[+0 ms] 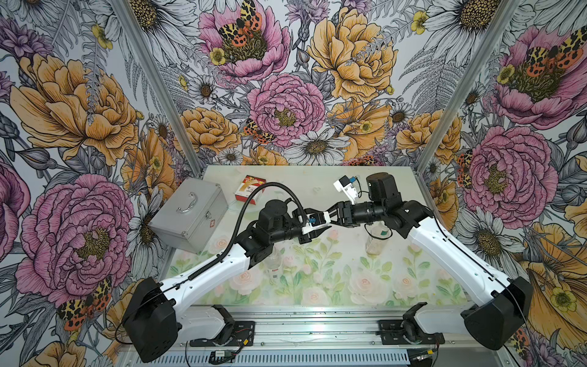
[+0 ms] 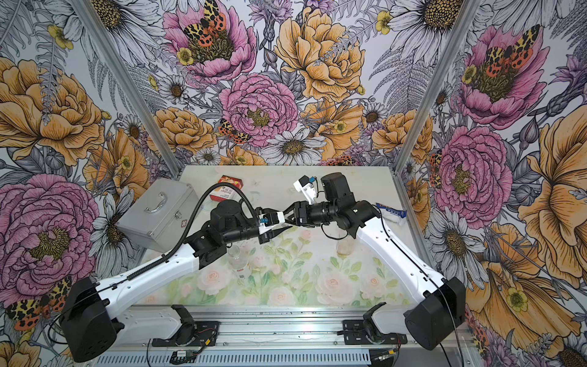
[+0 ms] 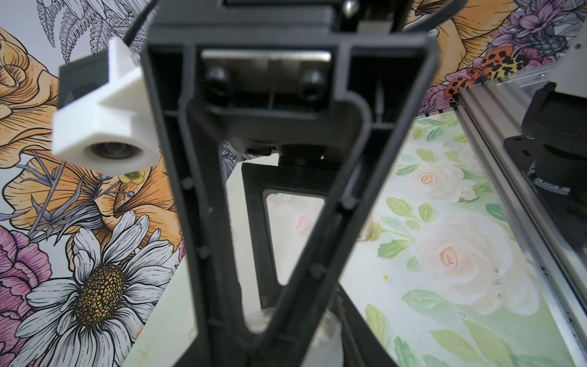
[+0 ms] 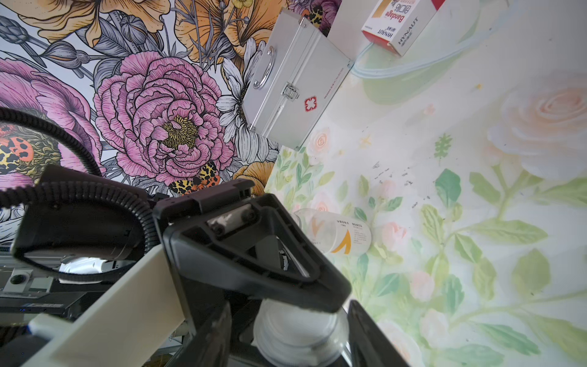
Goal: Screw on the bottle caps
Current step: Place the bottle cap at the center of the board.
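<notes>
Bottle cap [image 4: 298, 333], white and round, sits in mid-air over the middle of the table [image 1: 317, 295], where the two grippers meet tip to tip. The left gripper [image 1: 325, 226] looks clenched on it. In the right wrist view one of its black fingers [image 4: 317, 295] lies across the cap's top, though the cap is blurred and the other finger is hidden, so the grip is likely rather than certain. The right gripper [image 1: 332, 220] has its jaws parted to either side of the cap, with a sliver of space between its finger [image 4: 212, 336] and the cap's rim. Below, both bottles stand upright on the table, well apart. The red-labelled bottle [image 1: 275, 265] is partly under the left arm [image 1: 216, 270], and the green-labelled bottle [image 1: 376, 238] is beside the right arm [image 1: 444, 254]. At the far left sits an aluminium first-aid case [image 1: 190, 216], with a bandage box [image 1: 249, 190] near it
</notes>
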